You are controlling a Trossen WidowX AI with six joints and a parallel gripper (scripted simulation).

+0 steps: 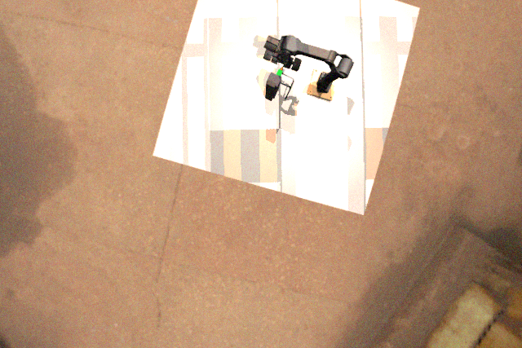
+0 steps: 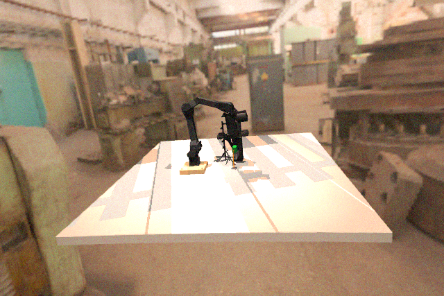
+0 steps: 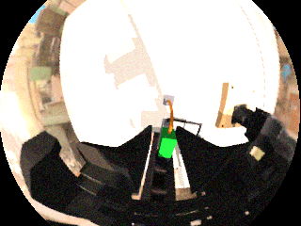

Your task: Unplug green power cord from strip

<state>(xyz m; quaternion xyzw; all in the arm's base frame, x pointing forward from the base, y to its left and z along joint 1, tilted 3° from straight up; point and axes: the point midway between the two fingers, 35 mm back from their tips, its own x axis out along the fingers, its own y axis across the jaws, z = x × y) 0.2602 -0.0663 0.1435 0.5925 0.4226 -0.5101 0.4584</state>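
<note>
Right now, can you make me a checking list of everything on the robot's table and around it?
Surface: pale table with grey and tan patches.
Job's things: black power strip standing upright in a thin wire stand; green plug against it.
Clutter: nothing seen.
Grippers: gripper pointing down over the green plug, fingers partly open and not clamped on it.
Cables: thin orange cord running from the plug down to the table.
Surroundings: the arm's wooden base plate on the table; blurred factory hall with machines behind; brown floor around the table.
</note>
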